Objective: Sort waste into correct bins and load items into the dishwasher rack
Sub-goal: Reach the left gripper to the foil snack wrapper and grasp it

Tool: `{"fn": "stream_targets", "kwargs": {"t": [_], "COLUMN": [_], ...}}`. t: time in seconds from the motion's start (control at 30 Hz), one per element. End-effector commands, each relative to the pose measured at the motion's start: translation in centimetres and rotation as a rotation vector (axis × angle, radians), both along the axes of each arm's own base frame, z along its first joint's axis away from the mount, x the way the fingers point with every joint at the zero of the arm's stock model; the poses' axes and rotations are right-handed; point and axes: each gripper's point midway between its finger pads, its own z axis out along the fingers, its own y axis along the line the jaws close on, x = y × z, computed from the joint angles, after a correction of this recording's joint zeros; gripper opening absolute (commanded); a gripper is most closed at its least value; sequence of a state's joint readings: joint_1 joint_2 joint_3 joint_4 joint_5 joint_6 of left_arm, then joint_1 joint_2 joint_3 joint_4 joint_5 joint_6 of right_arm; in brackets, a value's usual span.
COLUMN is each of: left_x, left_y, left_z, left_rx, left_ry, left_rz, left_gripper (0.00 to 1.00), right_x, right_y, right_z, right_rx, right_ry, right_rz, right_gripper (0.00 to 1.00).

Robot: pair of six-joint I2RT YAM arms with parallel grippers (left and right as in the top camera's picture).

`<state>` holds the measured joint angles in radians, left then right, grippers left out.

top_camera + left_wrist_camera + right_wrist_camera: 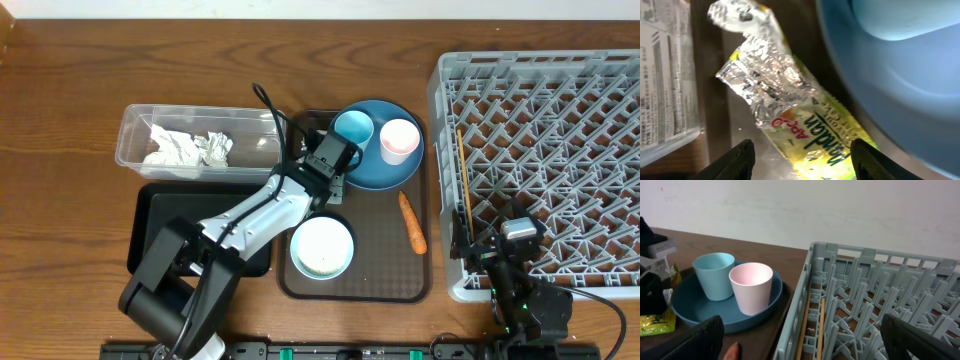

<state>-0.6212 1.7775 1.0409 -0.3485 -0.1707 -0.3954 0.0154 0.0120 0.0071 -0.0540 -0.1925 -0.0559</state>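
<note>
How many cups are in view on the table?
2. The light blue cup and the pink cup stand side by side, upright, on the dark blue plate. No other cup shows in any view.

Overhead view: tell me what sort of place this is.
Likely a dish-clearing station on a wooden table: grey dishwasher rack, brown serving tray with plate and bowl, clear waste tub.

A: How many cups stood there?
B: Two, a light blue cup (352,127) and a pink cup (399,140); also one dark blue plate (375,174) and one whitish bowl (322,246)
A: And the bins, the waste?
B: One clear tub (131,140), one black tray (160,200), one brown serving tray (380,272), one grey rack (560,120); one carrot (412,222) and one snack wrapper (815,135) were seen
</note>
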Motion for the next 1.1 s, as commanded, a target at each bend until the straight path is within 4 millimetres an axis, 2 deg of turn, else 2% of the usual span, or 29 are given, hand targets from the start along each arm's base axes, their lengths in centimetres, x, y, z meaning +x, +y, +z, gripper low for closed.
{"fn": "stream_targets", "kwargs": {"t": [0.0,0.3,0.4,0.53,0.57,0.6,0.63,0.73,0.9,1.07], "left_x": [-0.1,-0.7,-0.9,-1.5,-1.6,-1.8,-1.9,-2.1,-2.2,-2.1], "left_y": [1.0,1.4,1.6,2.0,2.1,2.2,2.2,2.4,2.5,2.4], "left_z": [-0.8,-1.7,-2.4,-3.2,-3.4,-3.5,-3.6,-3.7,-2.7,-0.1], "left_rx": [0.05,0.034,0.029,0.031,0.034,0.037,0.04,0.048,0.043,0.011], "left_ry": [0.0,0.009,0.003,0.006,0.01,0.014,0.017,0.027,0.021,-0.022], "left_rz": [0.019,0.063,0.063,0.063,0.062,0.062,0.062,0.061,0.061,0.062], "left_gripper": [0.64,0.68,0.74,0.75,0.67,0.51,0.43,0.26,0.07,0.06], "right_x": [0.0,0.0,0.0,0.0,0.0,0.0,0.0,0.0,0.0,0.0], "right_y": [0.1,0.1,0.1,0.1,0.1,0.1,0.1,0.1,0.1,0.1], "right_z": [0.0,0.0,0.0,0.0,0.0,0.0,0.0,0.0,0.0,0.0], "right_rx": [-0.009,-0.009,-0.009,-0.009,-0.009,-0.009,-0.009,-0.009,-0.009,-0.009], "right_ry": [-0.003,-0.003,-0.003,-0.003,-0.003,-0.003,-0.003,-0.003,-0.003,-0.003], "right_rz": [0.004,0.003,0.004,0.003,0.004,0.003,0.004,0.004,0.004,0.003], "right_gripper": [0.99,0.99,0.99,0.99,0.99,0.99,0.99,0.99,0.99,0.99]}}
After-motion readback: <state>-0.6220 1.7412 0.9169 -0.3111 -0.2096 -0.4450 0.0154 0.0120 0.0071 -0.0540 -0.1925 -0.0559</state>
